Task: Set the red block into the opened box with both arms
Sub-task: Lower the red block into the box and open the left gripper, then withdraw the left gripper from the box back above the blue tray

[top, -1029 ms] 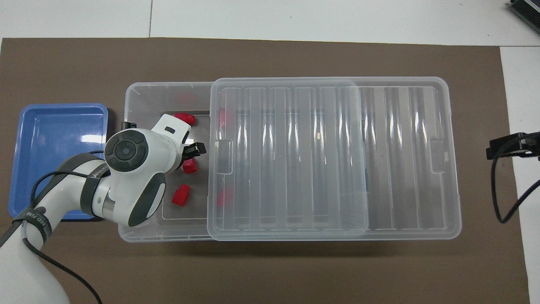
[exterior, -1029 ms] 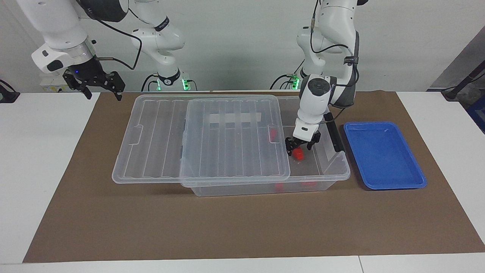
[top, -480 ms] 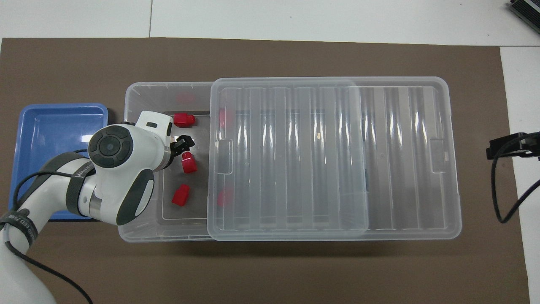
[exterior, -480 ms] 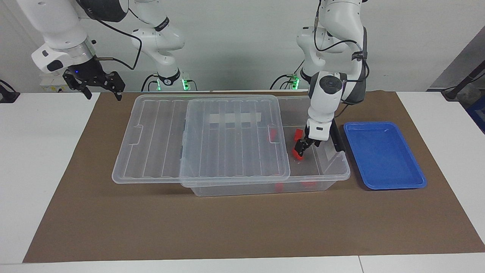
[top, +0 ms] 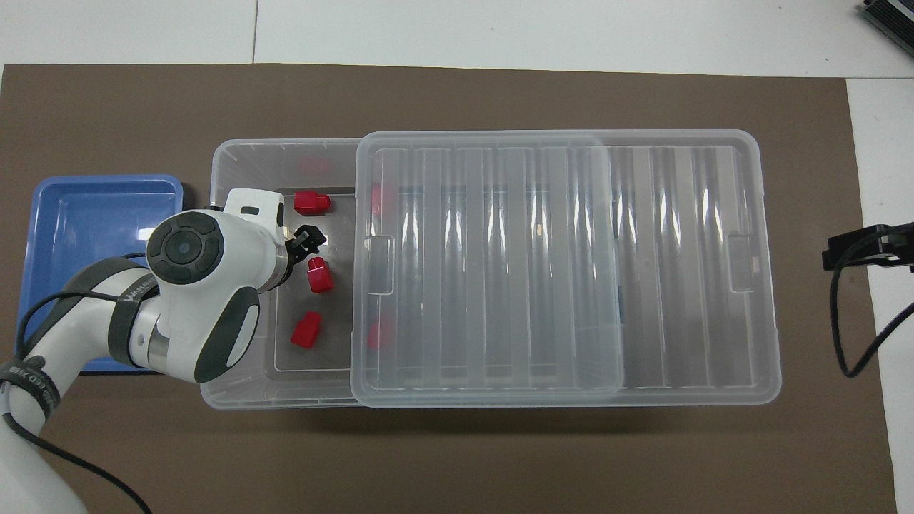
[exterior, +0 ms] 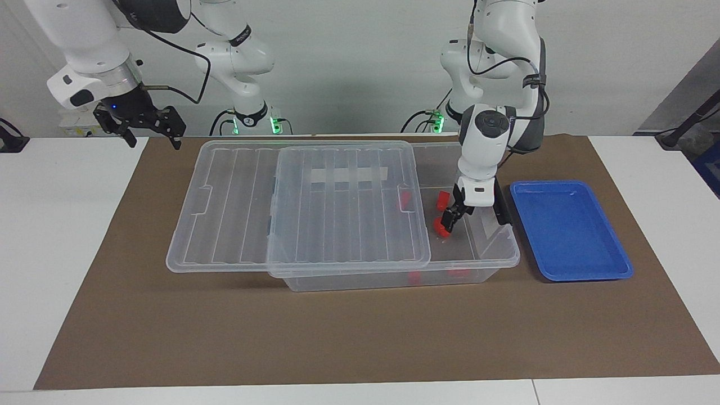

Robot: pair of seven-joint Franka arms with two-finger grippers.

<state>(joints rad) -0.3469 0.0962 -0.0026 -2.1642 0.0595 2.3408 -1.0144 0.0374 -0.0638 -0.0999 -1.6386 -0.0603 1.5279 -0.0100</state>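
Note:
The box [exterior: 497, 260] is a clear bin whose ribbed lid [exterior: 315, 225] is slid toward the right arm's end, leaving an opening at the left arm's end. A red block [exterior: 439, 226] [top: 319, 275] lies on the box floor in that opening. My left gripper [exterior: 450, 217] [top: 308, 239] reaches down into the opening, open, just above and beside this block, holding nothing. Other red blocks [top: 311, 203] [top: 305, 330] lie on the floor nearby. My right gripper [exterior: 154, 140] [top: 857, 247] waits open in the air over the table's edge at the right arm's end.
A shallow blue tray [exterior: 568, 230] [top: 86, 228] lies beside the box at the left arm's end, under the left arm's wrist in the overhead view. More red blocks [top: 378, 334] show through the lid [top: 564, 264]. A brown mat [exterior: 337, 337] covers the table.
The left wrist has turned and the gripper has drawn slightly toward the blue tray's end, off the red block, which stays on the box floor. The right arm has not moved.

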